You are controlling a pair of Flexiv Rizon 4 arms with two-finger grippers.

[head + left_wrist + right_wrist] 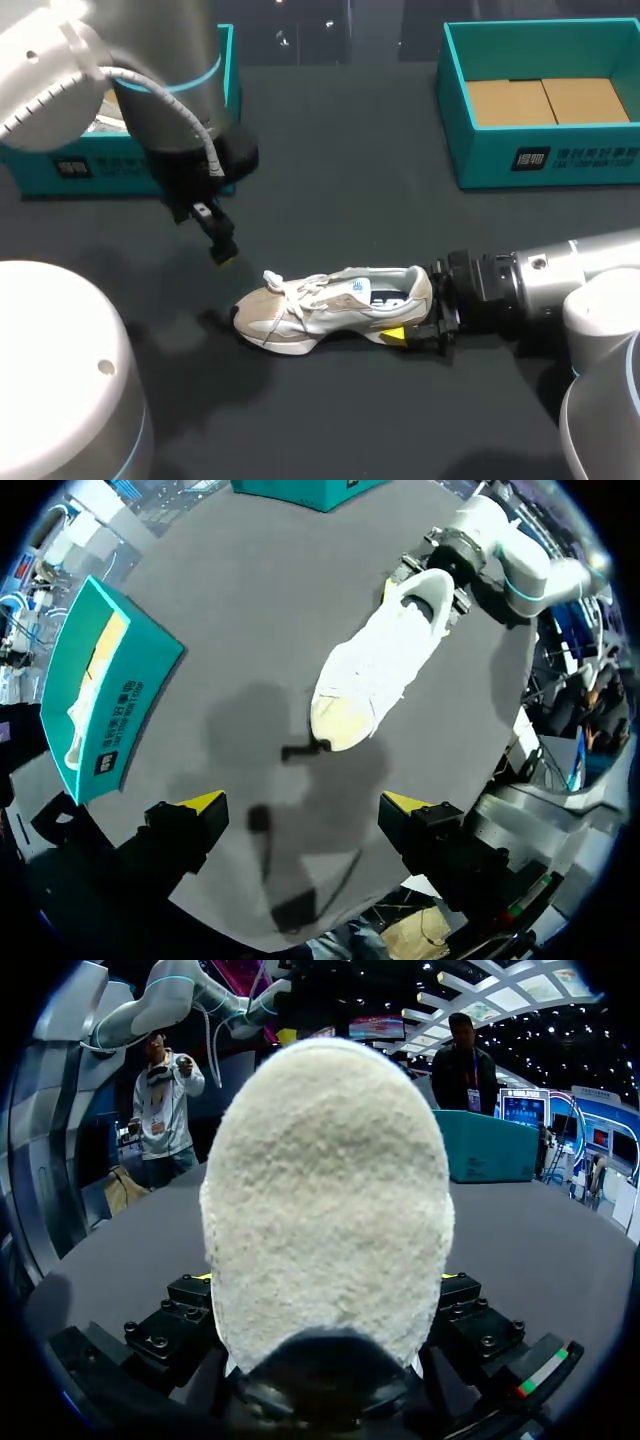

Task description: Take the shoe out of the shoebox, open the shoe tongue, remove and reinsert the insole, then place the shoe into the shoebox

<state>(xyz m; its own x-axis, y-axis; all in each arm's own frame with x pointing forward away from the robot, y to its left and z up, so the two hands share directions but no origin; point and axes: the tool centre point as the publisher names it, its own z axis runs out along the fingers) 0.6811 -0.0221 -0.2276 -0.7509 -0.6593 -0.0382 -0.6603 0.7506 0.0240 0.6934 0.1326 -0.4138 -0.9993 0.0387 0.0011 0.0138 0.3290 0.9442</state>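
A white and beige sneaker [330,310] stands on its sole on the black table, toe pointing left. My right gripper [408,312] is shut on its heel, one yellow tip showing below the heel. In the right wrist view the fuzzy heel [325,1190] fills the space between the fingers [190,1305]. My left gripper [222,252] hangs open above the table, up and left of the toe, holding nothing. In the left wrist view the sneaker [385,650] lies ahead of the open left gripper [305,802], with the right gripper [430,565] at its far end.
A teal shoebox [540,160] with a brown cardboard floor stands at the back right. A second teal box [60,170] at the back left, partly hidden by my left arm, holds another shoe [85,720].
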